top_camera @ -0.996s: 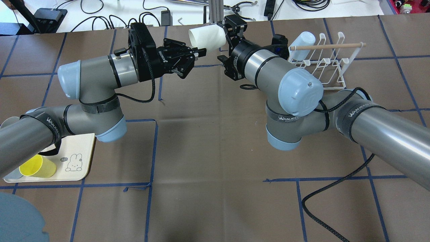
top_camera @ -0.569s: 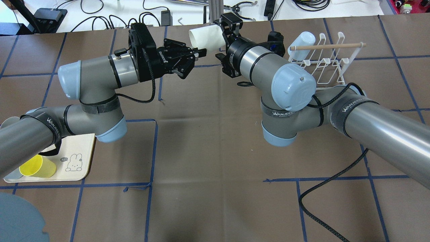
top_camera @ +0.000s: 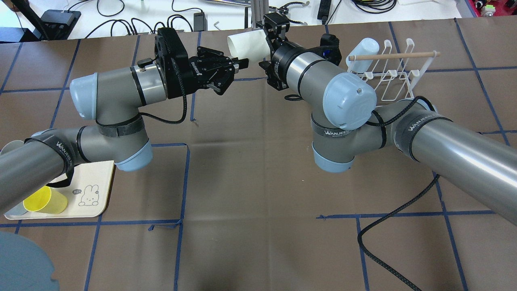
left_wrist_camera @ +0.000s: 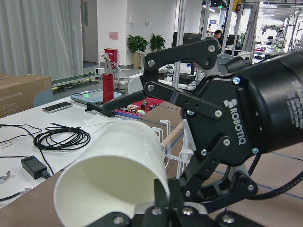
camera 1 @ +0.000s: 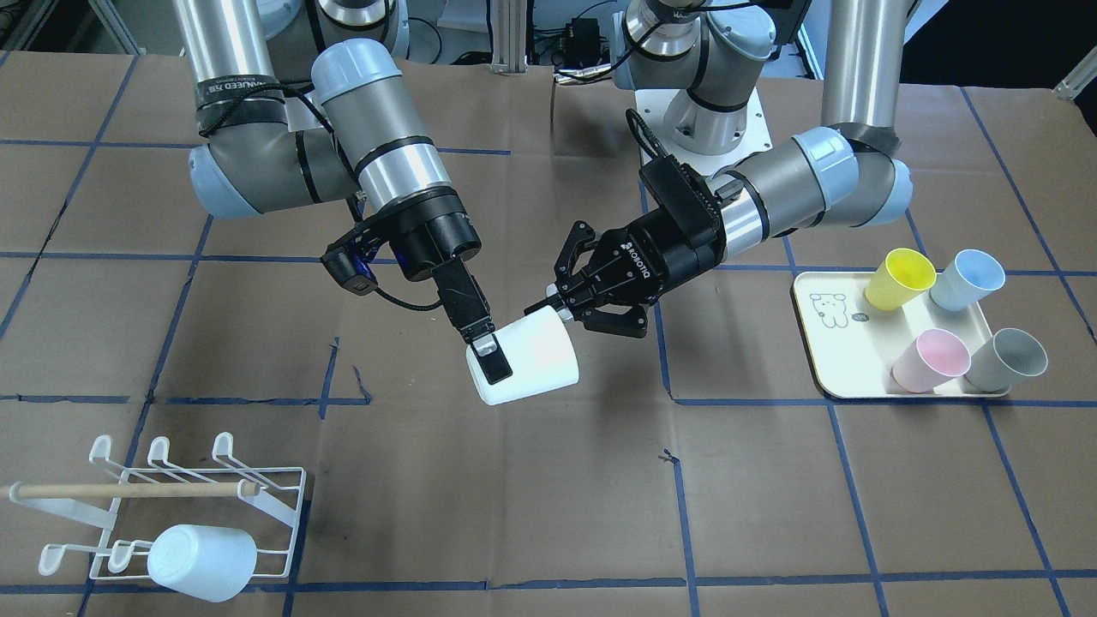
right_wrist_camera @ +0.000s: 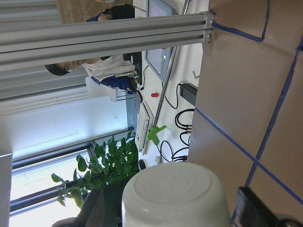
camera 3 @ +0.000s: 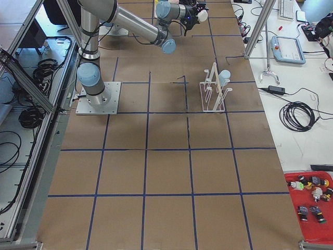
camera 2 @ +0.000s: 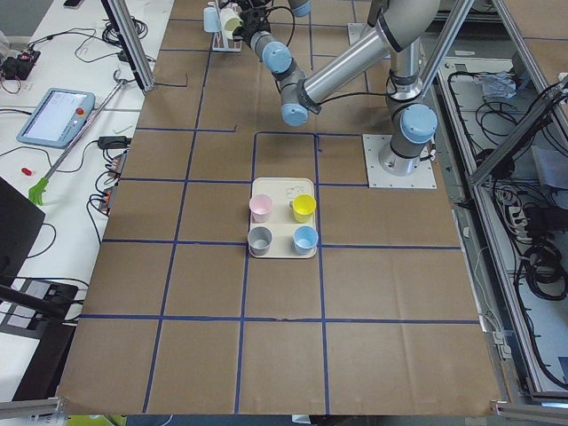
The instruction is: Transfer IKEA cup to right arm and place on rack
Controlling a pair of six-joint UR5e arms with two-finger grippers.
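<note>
The white IKEA cup (camera 1: 527,364) hangs on its side in mid-air between my two grippers; it also shows in the overhead view (top_camera: 248,46). My left gripper (camera 1: 559,313), with the linkage fingers, is shut on the cup's rim (left_wrist_camera: 163,201). My right gripper (camera 1: 501,368), also with linkage fingers, is open and straddles the cup's base end. One finger (camera 1: 490,358) lies along the cup's side. In the right wrist view the cup's base (right_wrist_camera: 177,198) sits between the fingers, with a small gap on one side. The white wire rack (camera 1: 283,480) stands to the right arm's side.
A pale cup (camera 1: 201,561) hangs on the rack, under the wooden dowel (camera 1: 128,490). A cream tray (camera 1: 836,343) beyond my left arm holds yellow, blue, pink and grey cups. A black cable (top_camera: 387,242) trails over the table under my right arm.
My right arm has swung leftward in the overhead view, bringing its gripper further over the cup's base. The cup and my left arm have stayed still.
</note>
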